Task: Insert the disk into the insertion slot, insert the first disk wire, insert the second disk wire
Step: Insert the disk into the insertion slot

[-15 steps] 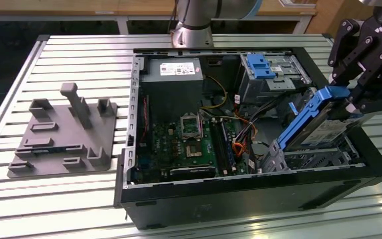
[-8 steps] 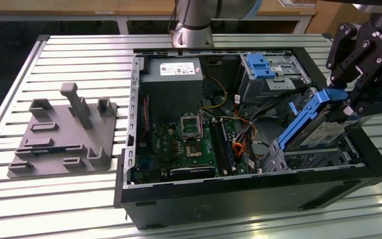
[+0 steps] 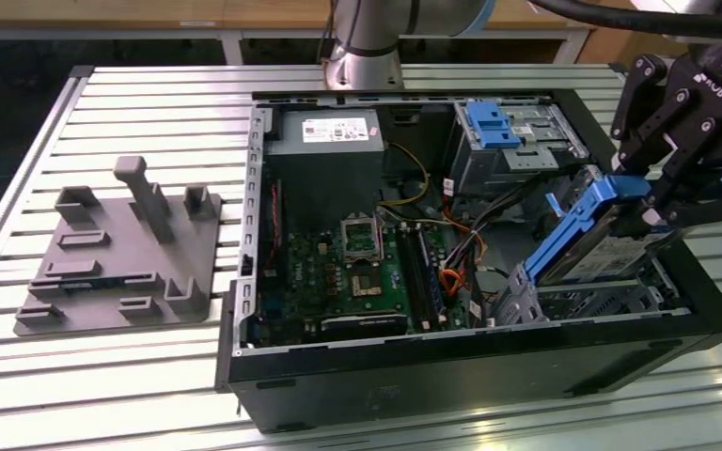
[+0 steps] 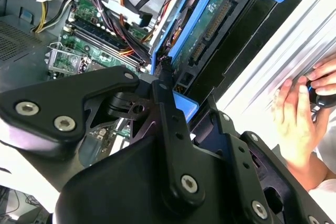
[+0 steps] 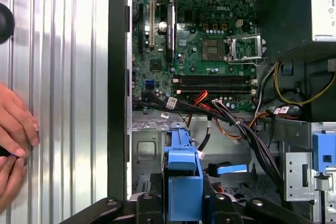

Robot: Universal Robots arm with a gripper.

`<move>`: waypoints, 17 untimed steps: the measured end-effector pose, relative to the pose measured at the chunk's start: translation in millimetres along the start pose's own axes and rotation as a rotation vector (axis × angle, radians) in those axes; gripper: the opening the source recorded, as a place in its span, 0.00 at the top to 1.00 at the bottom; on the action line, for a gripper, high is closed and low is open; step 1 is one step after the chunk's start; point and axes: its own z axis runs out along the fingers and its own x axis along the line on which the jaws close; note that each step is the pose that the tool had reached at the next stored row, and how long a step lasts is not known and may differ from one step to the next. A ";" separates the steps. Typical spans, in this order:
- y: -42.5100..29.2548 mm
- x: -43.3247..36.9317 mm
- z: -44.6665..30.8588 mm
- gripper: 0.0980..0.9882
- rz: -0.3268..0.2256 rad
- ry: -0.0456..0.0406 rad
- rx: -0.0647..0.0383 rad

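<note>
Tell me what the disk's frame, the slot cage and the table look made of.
Disk frame: bright-blue plastic, by its uniform colour and moulded shape. Slot: thin silver sheet metal, perforated, bent edges. Table: likely aluminium, pale ribbed slats with a soft sheen.

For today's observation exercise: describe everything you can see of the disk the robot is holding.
The disk is a flat silver-grey drive clipped in a bright blue plastic frame. It stands tilted, its lower end at the perforated metal cage inside the computer case, its upper end raised. The robot's hand grips the frame's top.
</note>
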 end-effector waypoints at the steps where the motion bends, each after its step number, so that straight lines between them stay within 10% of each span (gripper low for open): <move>1: 0.0 0.1 1.3 0.70 0.000 0.0000 0.000; 17: -0.8 1.0 19.6 0.63 0.000 0.0003 0.000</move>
